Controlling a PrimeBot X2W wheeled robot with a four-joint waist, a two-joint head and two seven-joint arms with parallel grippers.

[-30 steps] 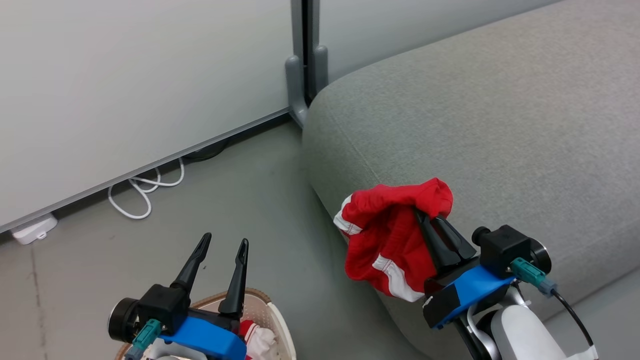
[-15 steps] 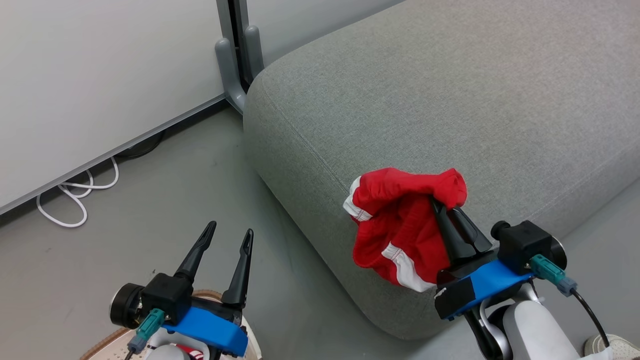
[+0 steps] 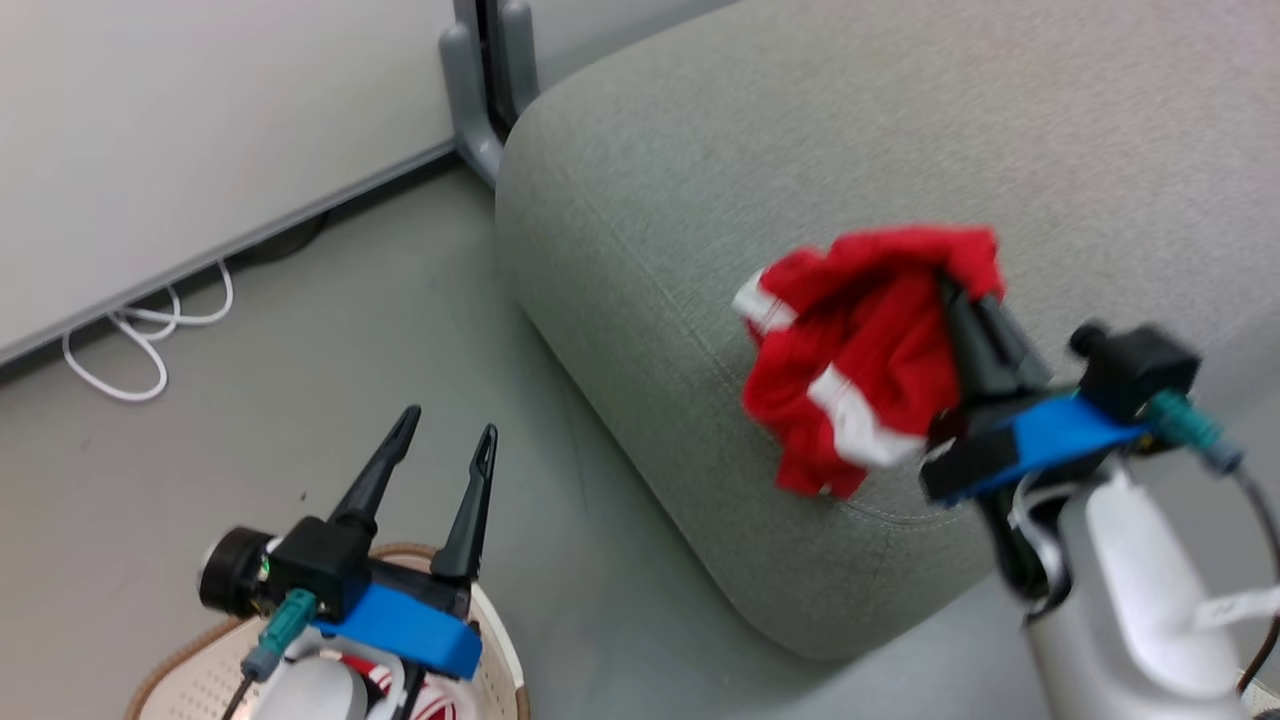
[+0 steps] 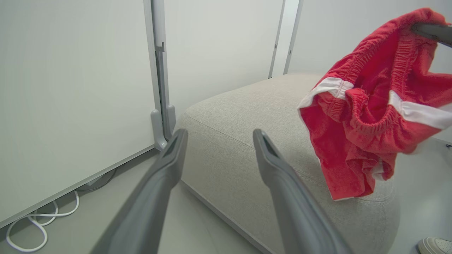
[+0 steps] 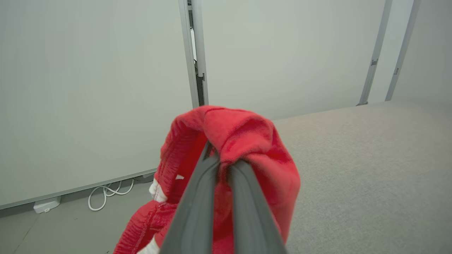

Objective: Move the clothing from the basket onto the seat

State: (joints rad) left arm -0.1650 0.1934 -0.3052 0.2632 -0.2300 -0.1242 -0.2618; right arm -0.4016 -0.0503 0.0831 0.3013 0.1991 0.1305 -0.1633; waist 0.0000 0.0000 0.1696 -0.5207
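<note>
My right end effector [image 3: 962, 292] is clenched on a bunched fold of the red garment [image 3: 860, 370], soft, light and limp, hanging right of centre at the grey seat's [image 3: 800, 150] near corner, while my left end effector [image 3: 449, 422] gapes empty above the basket [image 3: 497, 640] at lower left.

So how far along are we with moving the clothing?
Done: no clothing on the seat yet. In hand: the right gripper, jaws shut on one red garment, holds it at the seat's near corner. Remaining: release it, then fetch the striped garment in the basket below the open left gripper.
</note>
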